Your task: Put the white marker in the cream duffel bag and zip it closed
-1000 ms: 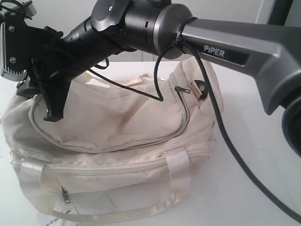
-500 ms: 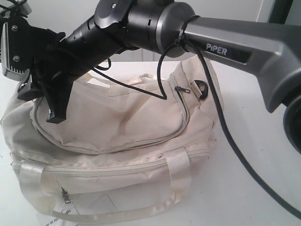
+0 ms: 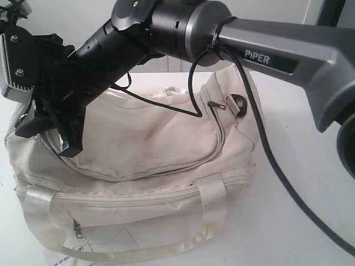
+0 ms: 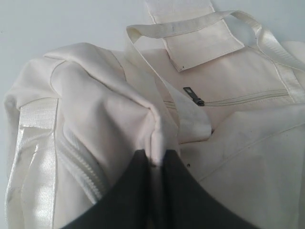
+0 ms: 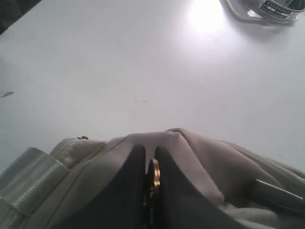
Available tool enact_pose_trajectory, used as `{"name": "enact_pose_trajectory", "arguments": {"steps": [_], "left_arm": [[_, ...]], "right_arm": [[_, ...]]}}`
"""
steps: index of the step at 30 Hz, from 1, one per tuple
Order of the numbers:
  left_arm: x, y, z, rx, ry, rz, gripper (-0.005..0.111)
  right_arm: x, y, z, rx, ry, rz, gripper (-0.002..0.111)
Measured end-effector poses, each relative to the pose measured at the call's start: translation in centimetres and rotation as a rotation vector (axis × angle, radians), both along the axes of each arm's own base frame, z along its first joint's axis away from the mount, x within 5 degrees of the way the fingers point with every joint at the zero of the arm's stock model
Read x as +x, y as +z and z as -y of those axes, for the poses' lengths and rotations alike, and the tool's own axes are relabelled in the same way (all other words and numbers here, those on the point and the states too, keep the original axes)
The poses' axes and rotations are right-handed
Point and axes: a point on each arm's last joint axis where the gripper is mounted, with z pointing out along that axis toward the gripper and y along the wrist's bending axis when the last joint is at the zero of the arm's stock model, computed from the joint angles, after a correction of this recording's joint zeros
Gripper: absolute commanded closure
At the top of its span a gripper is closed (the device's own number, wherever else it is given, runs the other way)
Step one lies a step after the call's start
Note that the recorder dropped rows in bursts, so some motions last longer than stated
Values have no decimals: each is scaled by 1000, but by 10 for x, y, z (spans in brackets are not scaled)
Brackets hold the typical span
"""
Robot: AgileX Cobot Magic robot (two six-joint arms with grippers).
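Step in hand: zipping; the marker step was judged done, since the curved top flap [image 3: 150, 133] lay down over the opening and both grippers were on the bag.
White marker: in no view; probably inside the bag, though that could not be confirmed.
Left gripper [image 4: 153, 160]: narrow, its dark fingers pinching a raised fold of cream cloth at the end of the cream duffel bag [image 3: 144, 138], apparently to brace it.
Right gripper [image 5: 150, 164]: nearly shut on a small gold zip pull [image 5: 155, 174]; its arm [image 3: 277, 55] reached across from the right, so the fingers hung at the bag's left end in the exterior view.
Flap zip: a short run of teeth showed beside those fingers at the left; how much of the seam was fastened could not be told.
Next move: judged to call for a steady draw of the pull along the curved track, with the pinch at the end kept taut so that the soft cloth would not bunch under the slider.
Bag body: large, soft, slumped fabric, matt, creased and faintly stained.
Strap handles [image 3: 213, 199]: shiny, ribbon-like, flat webbing, one looping low across the front.
Front pocket pull [image 3: 76, 228]: small, dark, hanging at the lower left.
Second pull [image 3: 213, 105]: dark metal, at the flap's right end.
Cable [image 3: 272, 166]: black, smooth, trailing down from the arm.
Table [image 3: 302, 158]: plain, white, smooth.
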Motion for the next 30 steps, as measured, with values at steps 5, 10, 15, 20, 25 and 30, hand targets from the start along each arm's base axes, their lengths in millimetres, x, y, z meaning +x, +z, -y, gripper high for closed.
{"name": "enact_pose_trajectory", "arguments": {"steps": [5, 10, 15, 20, 25, 30], "left_arm": [[0, 0, -1, -1, 3, 1, 107], [0, 0, -1, -2, 3, -1, 107], [0, -1, -1, -2, 1, -4, 107], [0, -1, -1, -2, 1, -4, 107], [0, 0, -1, -2, 2, -2, 107], [0, 0, -1, -2, 2, -2, 106]], "right_arm": [[-3, -1, 1, -11, 27, -21, 108], [-3, -1, 1, -17, 31, -20, 108], [-5, -4, 4, -58, 47, -32, 108], [-7, -11, 7, -109, 49, -43, 108], [-7, -11, 8, -114, 50, -45, 108], [-7, -11, 8, -114, 49, -47, 108]]}}
